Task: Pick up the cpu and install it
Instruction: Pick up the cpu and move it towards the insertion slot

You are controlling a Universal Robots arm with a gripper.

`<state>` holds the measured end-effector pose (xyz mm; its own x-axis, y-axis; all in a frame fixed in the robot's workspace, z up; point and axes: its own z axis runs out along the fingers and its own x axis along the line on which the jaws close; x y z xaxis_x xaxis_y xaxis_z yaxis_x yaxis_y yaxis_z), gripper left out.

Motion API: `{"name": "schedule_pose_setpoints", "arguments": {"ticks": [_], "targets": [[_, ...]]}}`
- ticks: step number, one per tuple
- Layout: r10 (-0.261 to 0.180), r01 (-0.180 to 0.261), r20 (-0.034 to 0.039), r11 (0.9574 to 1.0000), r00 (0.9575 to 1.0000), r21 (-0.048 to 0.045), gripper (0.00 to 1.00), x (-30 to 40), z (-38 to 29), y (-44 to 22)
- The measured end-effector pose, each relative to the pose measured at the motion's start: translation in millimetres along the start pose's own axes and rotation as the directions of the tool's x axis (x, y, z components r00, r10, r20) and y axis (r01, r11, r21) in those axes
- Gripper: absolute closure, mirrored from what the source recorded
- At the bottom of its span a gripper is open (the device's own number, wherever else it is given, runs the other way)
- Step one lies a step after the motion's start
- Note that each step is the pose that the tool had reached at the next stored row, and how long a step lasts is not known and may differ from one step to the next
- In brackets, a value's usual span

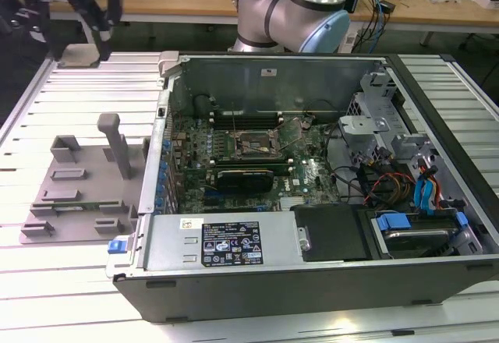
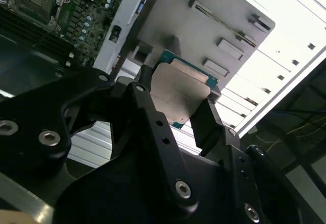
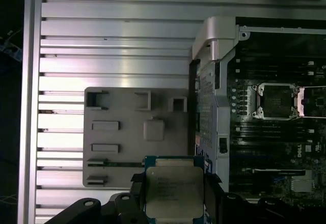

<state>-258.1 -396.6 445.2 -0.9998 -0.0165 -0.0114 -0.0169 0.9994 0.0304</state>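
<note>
The gripper [image 3: 174, 196] clamps the cpu [image 3: 174, 183] by opposite edges, well above the grey fixture plate [image 3: 122, 132]. Beyond the plate sits the motherboard socket [image 3: 277, 102]. The chip is likely light, stiff and fragile underneath, so rim holds suit it.

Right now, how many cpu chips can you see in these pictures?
1. The gripper holds the cpu by its edges, seen in both wrist views. The socket on the motherboard looks empty; the case could hide others.

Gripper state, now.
Gripper: shut on the cpu.
</note>
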Motion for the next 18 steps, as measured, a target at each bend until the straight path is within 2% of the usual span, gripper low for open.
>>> {"name": "schedule_pose_setpoints", "arguments": {"ticks": [1, 5, 7, 8, 9, 13, 14, 18], "targets": [[0.000, 0.000, -0.0001, 1.0000, 1.0000, 0.0000, 0.45, -7.7, 0.2, -0.1], [0.000, 0.000, -0.0002, 1.0000, 1.0000, 0.0000, 0.45, -26.3, 0.7, -0.4], [0.000, 0.000, -0.0004, 1.0000, 1.0000, 0.0000, 0.45, -48.8, 1.2, -0.8], [0.000, 0.000, -0.0004, 1.0000, 1.0000, 0.0000, 0.45, -55.6, 1.4, -0.9], [0.000, 0.000, -0.0004, 1.0000, 1.0000, 0.0000, 0.45, -66.5, 1.7, -1.1], [0.000, 0.000, -0.0005, 1.0000, 1.0000, 0.0000, 0.45, -84.2, 2.1, -1.4], [0.000, 0.000, -0.0005, 1.0000, 1.0000, 0.0000, 0.45, -96.4, 2.5, -1.7], [0.000, 0.000, -0.0008, 1.0000, 1.0000, 0.0000, 0.45, -130.6, 3.8, -2.3]]}}
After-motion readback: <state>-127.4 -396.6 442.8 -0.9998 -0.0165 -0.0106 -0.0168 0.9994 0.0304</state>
